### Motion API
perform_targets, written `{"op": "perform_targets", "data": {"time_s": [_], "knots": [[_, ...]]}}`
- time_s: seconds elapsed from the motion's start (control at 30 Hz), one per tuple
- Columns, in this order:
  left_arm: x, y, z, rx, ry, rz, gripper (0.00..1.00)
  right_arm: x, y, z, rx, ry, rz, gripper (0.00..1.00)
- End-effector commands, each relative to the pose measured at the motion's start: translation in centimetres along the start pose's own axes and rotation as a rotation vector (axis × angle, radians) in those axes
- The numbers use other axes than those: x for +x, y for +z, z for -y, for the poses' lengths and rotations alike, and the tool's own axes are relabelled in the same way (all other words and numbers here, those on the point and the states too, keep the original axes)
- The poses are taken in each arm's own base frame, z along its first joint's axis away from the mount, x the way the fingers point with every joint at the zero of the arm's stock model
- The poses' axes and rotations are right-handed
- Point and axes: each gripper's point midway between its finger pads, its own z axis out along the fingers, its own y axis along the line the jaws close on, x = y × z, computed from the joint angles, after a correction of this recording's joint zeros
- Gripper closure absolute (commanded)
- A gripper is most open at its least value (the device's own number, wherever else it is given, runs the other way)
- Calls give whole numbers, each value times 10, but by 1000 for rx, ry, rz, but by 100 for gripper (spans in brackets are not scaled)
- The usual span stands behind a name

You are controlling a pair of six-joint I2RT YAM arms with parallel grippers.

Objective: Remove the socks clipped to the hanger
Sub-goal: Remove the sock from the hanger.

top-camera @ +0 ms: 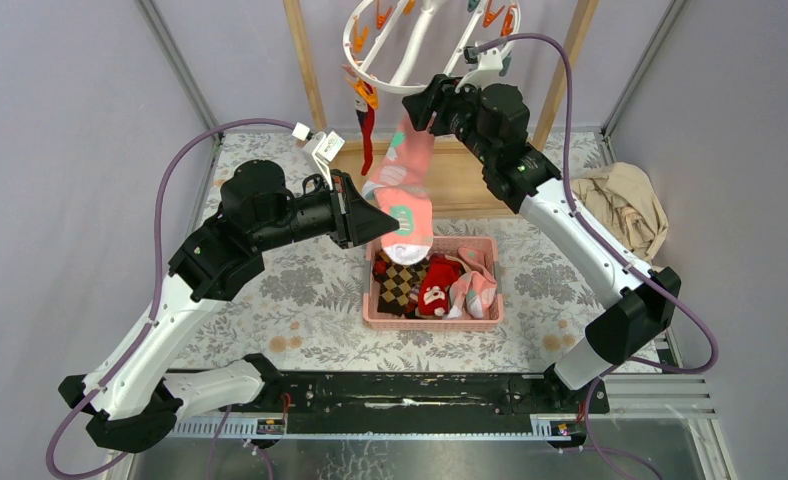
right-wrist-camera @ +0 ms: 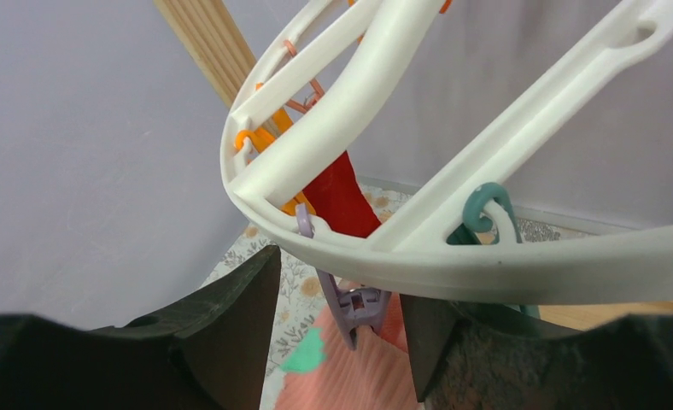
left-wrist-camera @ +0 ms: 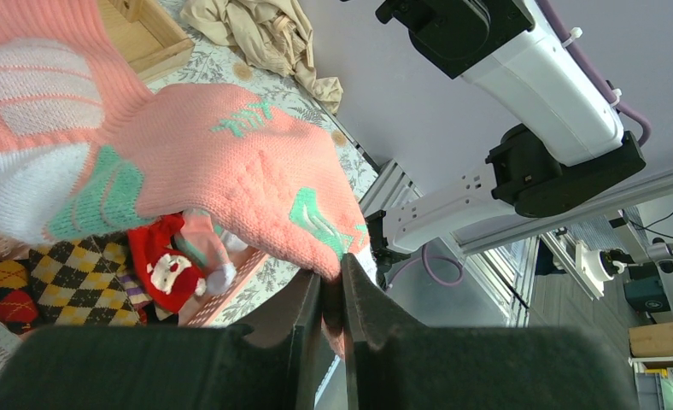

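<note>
Centrally, left claw (left-wrist-camera: 331, 280) clamped on pink sock (top-camera: 407, 190), right claw (right-wrist-camera: 339, 286) apart astride lilac clip (right-wrist-camera: 356, 309), basket (top-camera: 431, 321) below.

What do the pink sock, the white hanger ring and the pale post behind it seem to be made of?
The pink sock looks like knitted fabric with a matte surface: fine ribbed stitches show. The hanger ring seems to be moulded plastic, white and smooth with a slight sheen. The post appears to be bare wood: it is pale, with faint grain lines.
</note>
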Motion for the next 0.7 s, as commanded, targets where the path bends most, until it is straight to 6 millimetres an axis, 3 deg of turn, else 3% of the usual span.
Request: {"op": "perform_targets", "data": {"time_s": [0.0, 0.67], "knots": [[-11, -4, 14, 56, 22, 41, 81, -33, 0, -12, -31, 5, 127, 41], [-12, -5, 15, 56, 21, 37, 82, -36, -2, -10, -22, 8, 152, 53]]}}
